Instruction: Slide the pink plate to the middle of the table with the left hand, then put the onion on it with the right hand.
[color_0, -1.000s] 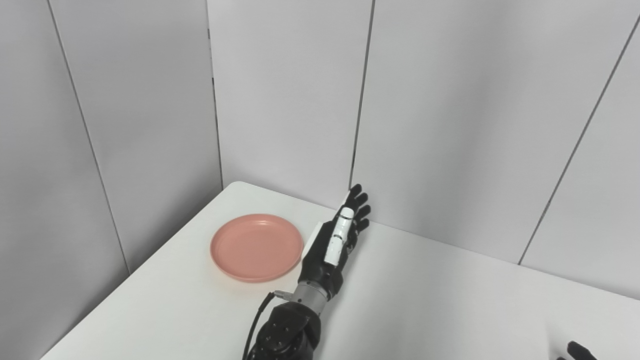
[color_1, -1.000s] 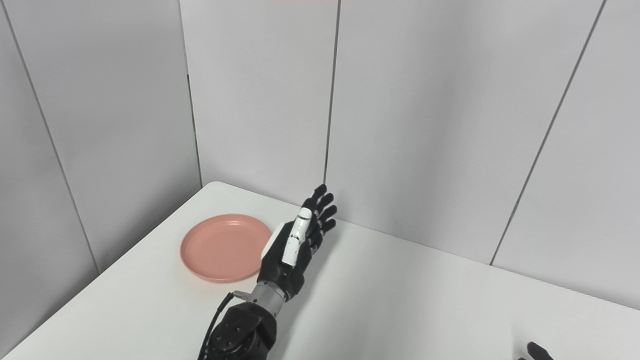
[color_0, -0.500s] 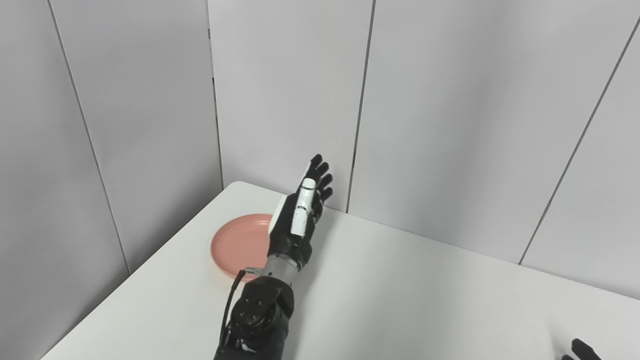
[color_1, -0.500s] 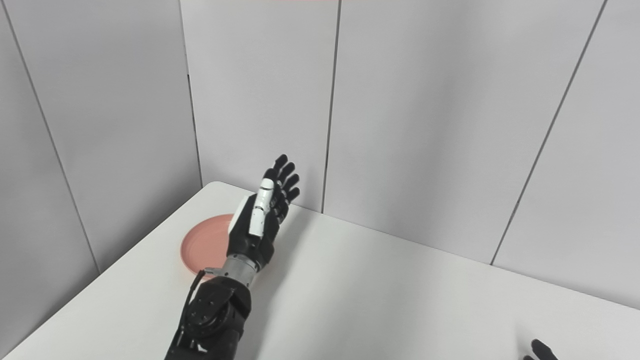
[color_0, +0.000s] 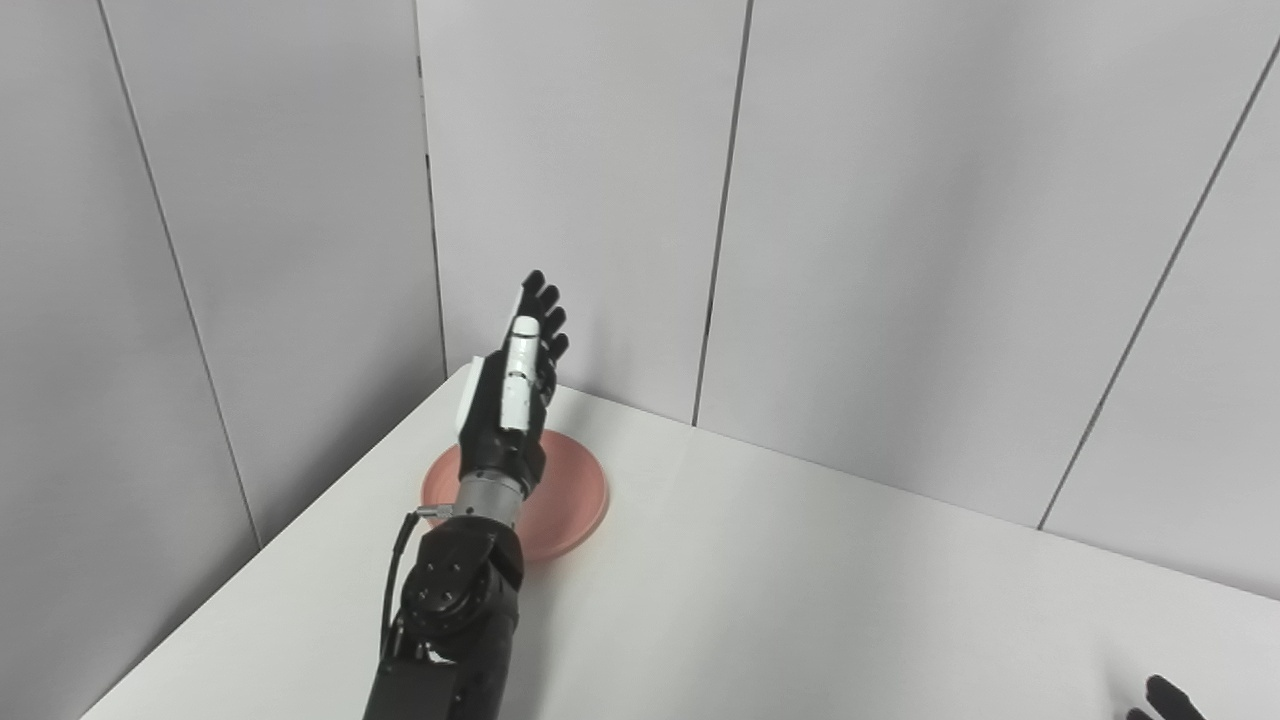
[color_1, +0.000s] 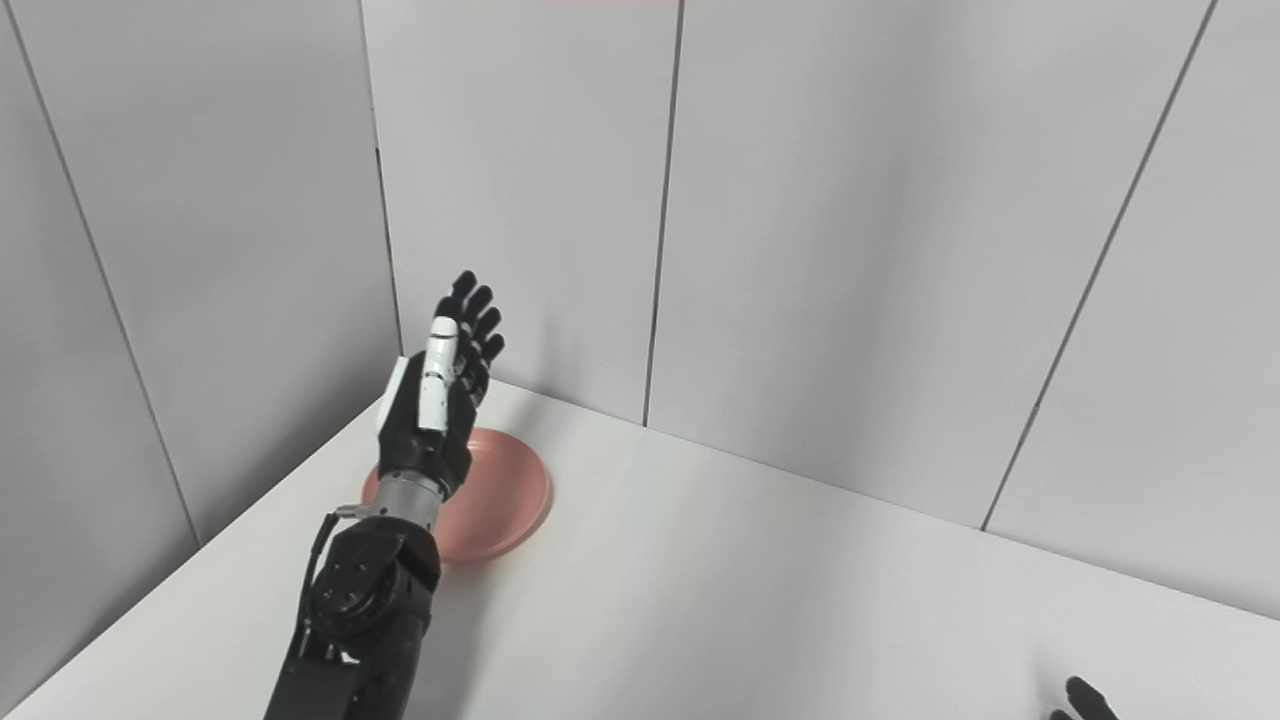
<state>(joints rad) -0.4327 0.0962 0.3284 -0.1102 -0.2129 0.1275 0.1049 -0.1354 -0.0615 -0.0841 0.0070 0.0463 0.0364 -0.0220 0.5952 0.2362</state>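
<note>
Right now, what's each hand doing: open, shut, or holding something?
Left hand: open, fingers extended above the pink plate, holding nothing.
Right hand: barely in view; cannot tell.

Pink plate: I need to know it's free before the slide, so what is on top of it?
Nothing rests on the visible part of the pink plate. The open left hand is raised in front of it, and its wrist and forearm hide the plate's left part. No onion is in view.

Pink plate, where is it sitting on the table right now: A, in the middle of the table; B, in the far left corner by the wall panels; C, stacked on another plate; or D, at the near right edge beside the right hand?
B: the pink plate lies flat in the table's far left corner, partly hidden behind the open left hand.
</note>
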